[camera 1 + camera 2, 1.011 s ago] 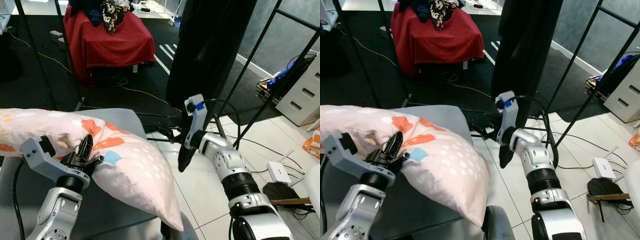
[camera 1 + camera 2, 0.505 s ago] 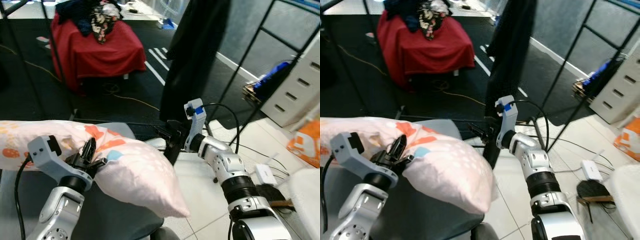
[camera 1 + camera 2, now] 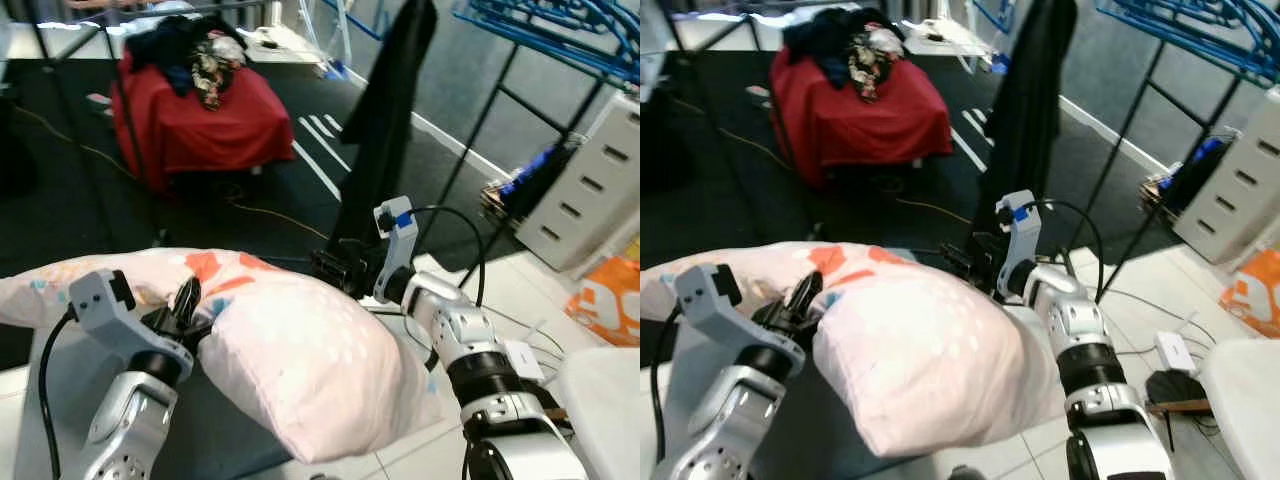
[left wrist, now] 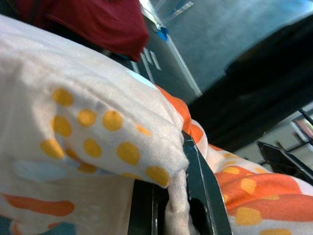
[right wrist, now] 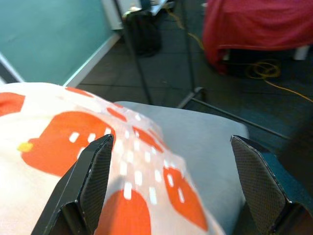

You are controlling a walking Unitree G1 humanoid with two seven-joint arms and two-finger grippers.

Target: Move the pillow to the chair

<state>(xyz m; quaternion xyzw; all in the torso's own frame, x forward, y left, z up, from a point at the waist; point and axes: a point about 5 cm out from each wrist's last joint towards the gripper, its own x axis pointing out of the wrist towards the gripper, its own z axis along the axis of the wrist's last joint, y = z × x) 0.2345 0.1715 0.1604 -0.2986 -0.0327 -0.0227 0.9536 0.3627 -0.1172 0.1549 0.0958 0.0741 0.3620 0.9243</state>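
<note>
The left gripper (image 3: 186,305) is nearest: its fingers (image 4: 203,188) are closed on a fold of the pillow's (image 3: 300,350) cover, pinching cloth only, not the stuffing. That is the weak point. The pillow is big and floppy, most of its bulk sags away from the pinch toward the robot's right, and a swing or a quick step could pull the thin fabric out of the jaws. If it slips, the pillow would likely drop onto the grey surface (image 3: 65,370) beneath it or onto the white tiles

The right gripper (image 5: 171,191) sits at the pillow's far right edge with its fingers spread wide and nothing between them; the wrist view shows the printed cover just under the near finger. It gives no support yet, so the whole load hangs on one pinch

The pillow itself is pale pink with orange patches, small white dashes and yellow dots near the left grip. It looks soft and lies across the front of the robot, over the grey surface

Farther off stands the red chair (image 3: 215,105), well apart, across dark floor with cables, and already heaped with clothes (image 3: 195,50), which could leave the pillow perched unsteadily. A black garment (image 3: 385,120) on a rack hangs near the path and could snag it
</note>
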